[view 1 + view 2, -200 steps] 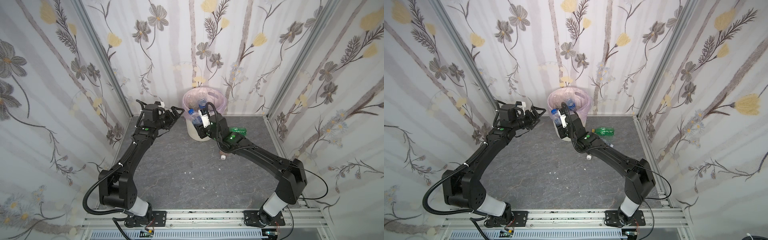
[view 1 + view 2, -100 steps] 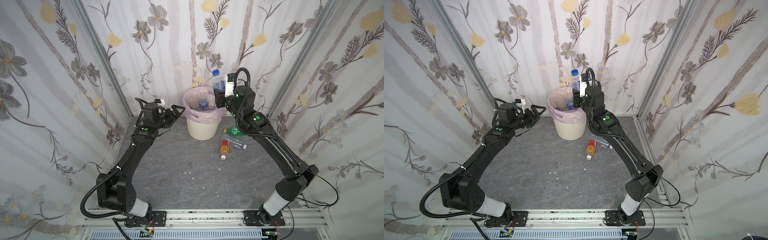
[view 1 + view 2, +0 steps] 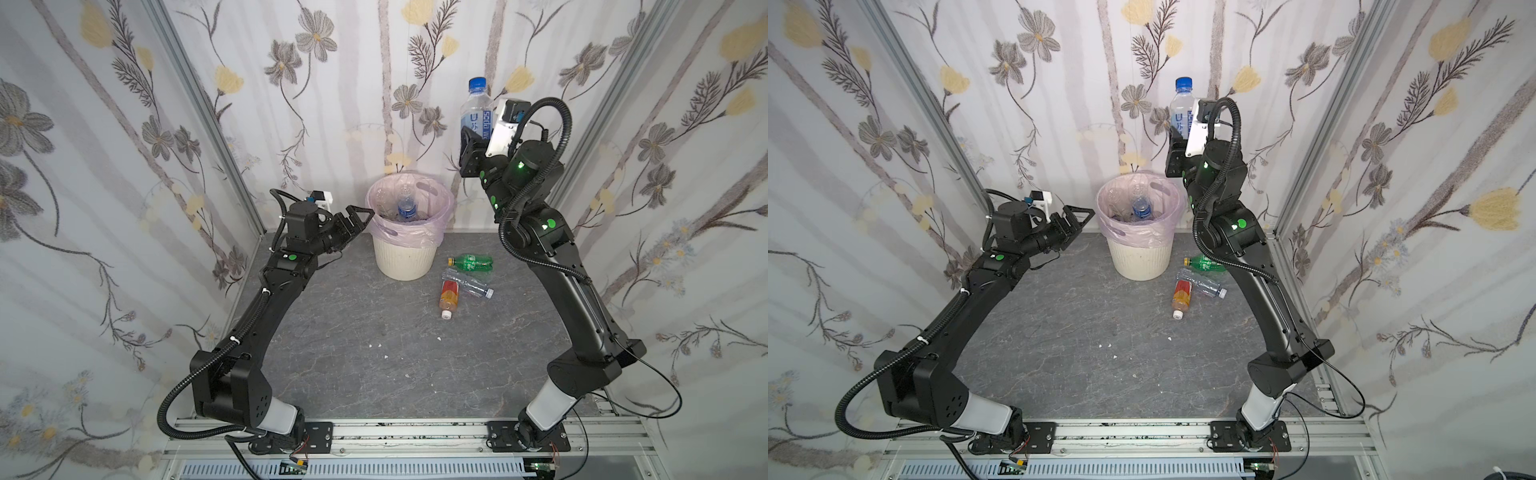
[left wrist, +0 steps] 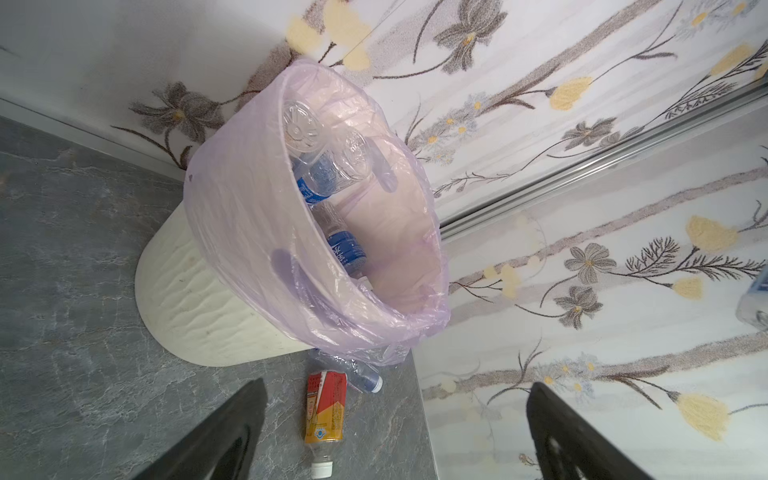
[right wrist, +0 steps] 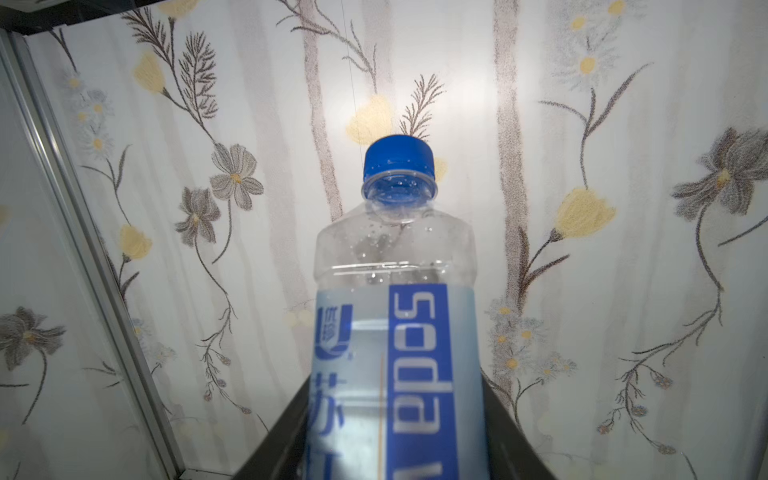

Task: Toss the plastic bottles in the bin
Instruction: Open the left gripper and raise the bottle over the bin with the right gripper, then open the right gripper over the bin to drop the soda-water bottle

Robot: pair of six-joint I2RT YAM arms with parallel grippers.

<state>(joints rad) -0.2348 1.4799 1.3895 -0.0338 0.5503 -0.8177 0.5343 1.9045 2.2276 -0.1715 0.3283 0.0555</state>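
The cream bin (image 3: 405, 249) (image 3: 1140, 259) (image 4: 195, 291) with a pink bag stands at the back wall and holds several clear bottles (image 3: 406, 208) (image 4: 332, 178). High above and right of the bin, my right gripper (image 3: 471, 143) (image 3: 1177, 145) (image 5: 395, 436) is shut on an upright clear bottle with a blue cap and label (image 3: 477, 112) (image 3: 1182, 106) (image 5: 395, 324). My left gripper (image 3: 357, 216) (image 3: 1077, 216) (image 4: 397, 386) is open and empty, just left of the bin's rim. A green bottle (image 3: 471, 262) (image 3: 1206, 262), a clear bottle (image 3: 467, 284) (image 3: 1202, 284) and an orange bottle (image 3: 449, 297) (image 3: 1182, 297) (image 4: 325, 411) lie on the floor right of the bin.
Flowered walls with metal corner posts (image 3: 208, 116) close in the grey stone-patterned floor (image 3: 374, 332) on three sides. A metal rail (image 3: 395, 432) carries both arm bases at the front. Small white crumbs (image 3: 378, 345) lie mid-floor.
My right arm has swung from low in front of the bin up and to the right, lifting the blue-capped bottle high. The left arm has barely moved.
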